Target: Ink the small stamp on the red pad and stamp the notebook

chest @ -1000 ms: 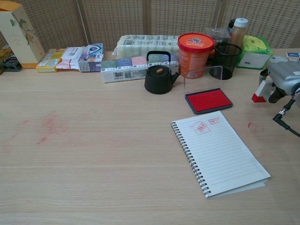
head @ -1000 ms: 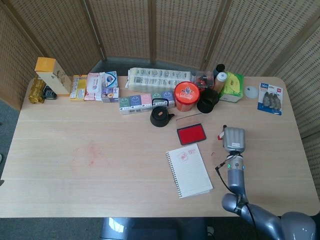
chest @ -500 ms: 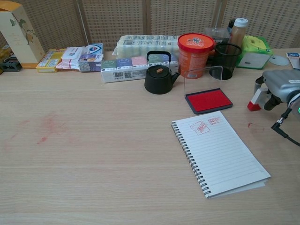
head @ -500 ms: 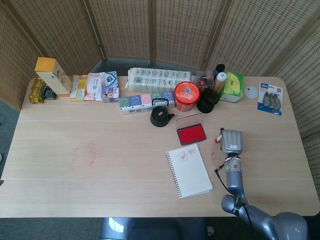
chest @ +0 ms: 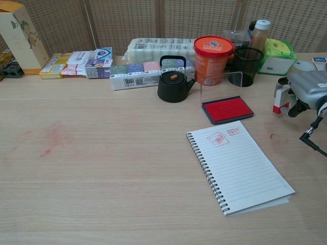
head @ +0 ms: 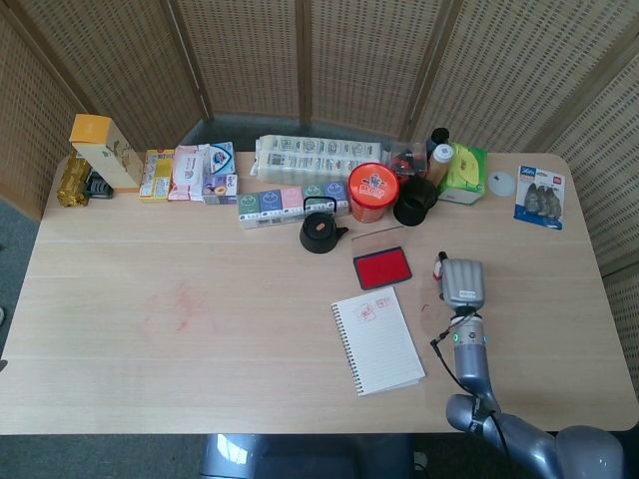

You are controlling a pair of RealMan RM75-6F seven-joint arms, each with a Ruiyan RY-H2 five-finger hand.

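Right hand point(chest: 301, 92) is gripping the small stamp point(chest: 278, 99) beside the red ink pad point(chest: 227, 109); inking appears outstanding, though the spiral notebook point(chest: 240, 166) is already showing two red imprints.

The pale wood-grain table point(chest: 102, 168) looks smooth and matt, with faint red smudges at about 9 o'clock. The white spiral-bound paper notebook point(chest: 240, 168) has matt lined pages and a dark wire coil. The red ink pad point(chest: 227, 109) looks felt-like, set in a dark plastic tray. The black teapot point(chest: 172, 82) is matt. The orange tub point(chest: 213, 58) is glossy plastic. The right hand point(chest: 306, 89) has a satin grey shell, metal or plastic, hard to tell.
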